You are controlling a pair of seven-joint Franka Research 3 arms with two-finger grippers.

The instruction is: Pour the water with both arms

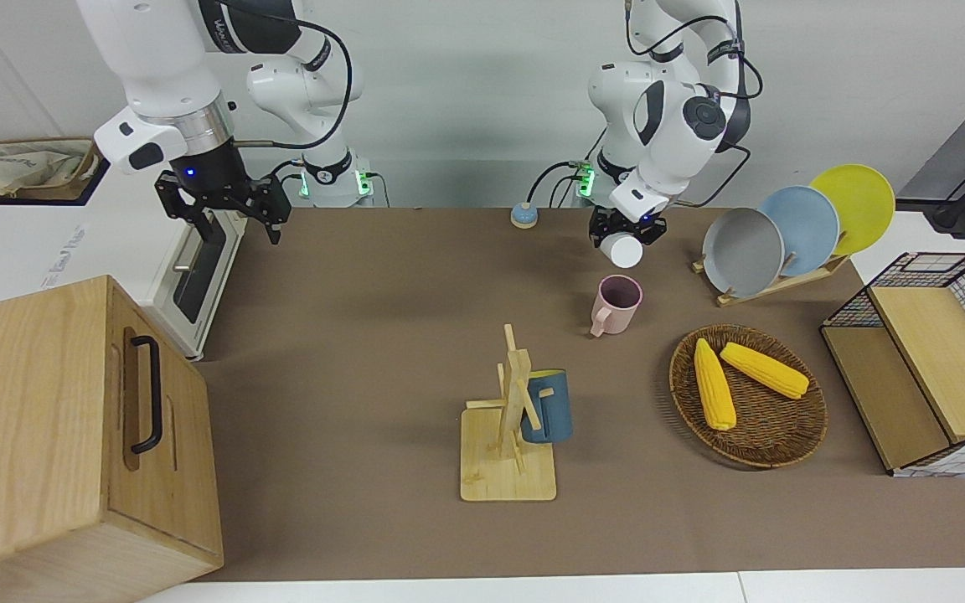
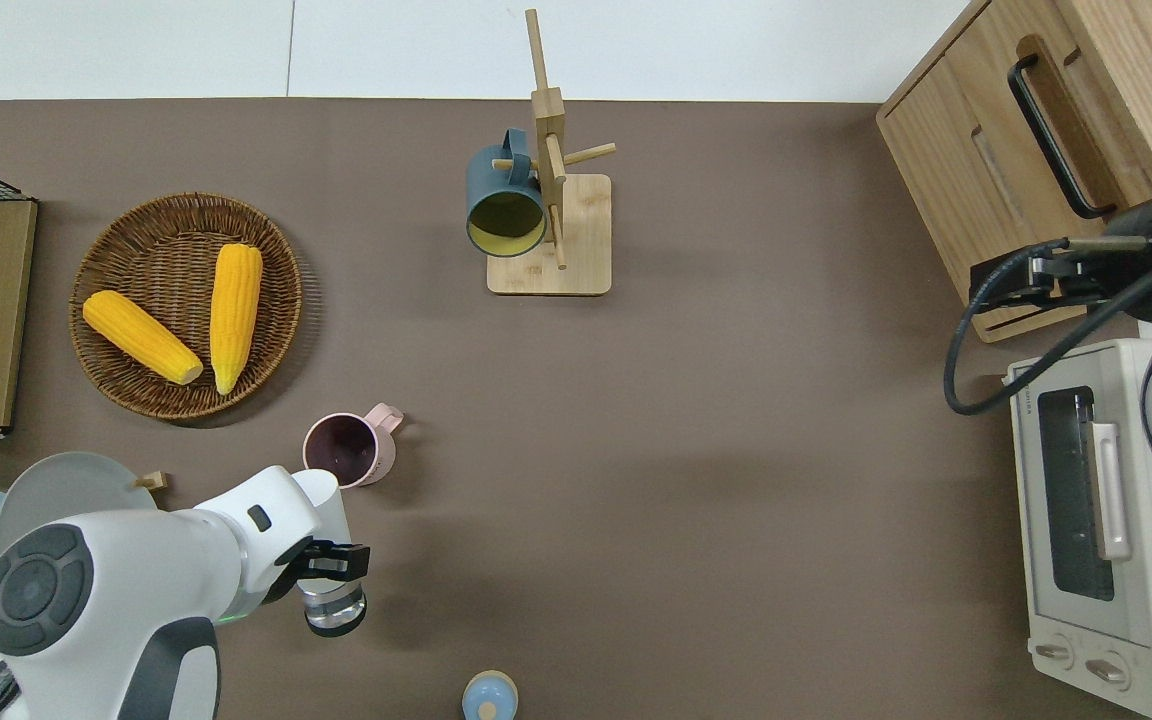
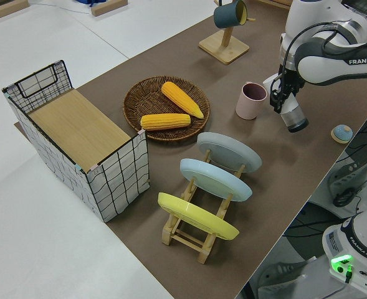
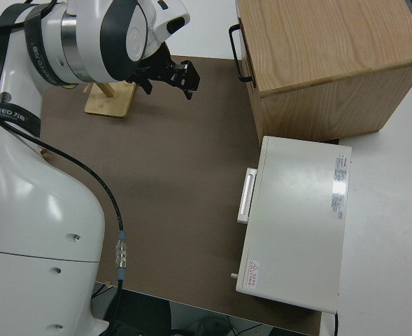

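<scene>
My left gripper (image 1: 626, 232) (image 2: 332, 572) (image 3: 281, 99) is shut on a clear bottle (image 1: 621, 250) (image 2: 335, 606) (image 3: 293, 118) with a white top. The bottle is tipped over on its side in the air, and its white end points toward a pink mug (image 1: 616, 303) (image 2: 347, 450) (image 3: 252, 101). The mug stands upright on the brown mat, and the bottle hangs over the mat just beside it. The right arm is parked, its gripper (image 1: 235, 224) (image 2: 1028, 276) (image 4: 169, 73) open and holding nothing.
A blue mug (image 1: 548, 406) hangs on a wooden mug tree (image 1: 509, 452) mid-table. A wicker basket (image 1: 771, 435) holds two corn cobs; a rack of three plates (image 1: 784, 234) and a wire crate (image 1: 926, 360) stand nearby. A toaster oven (image 2: 1096, 520), a wooden cabinet (image 1: 55, 435) and a small blue knob (image 1: 523, 215) are also here.
</scene>
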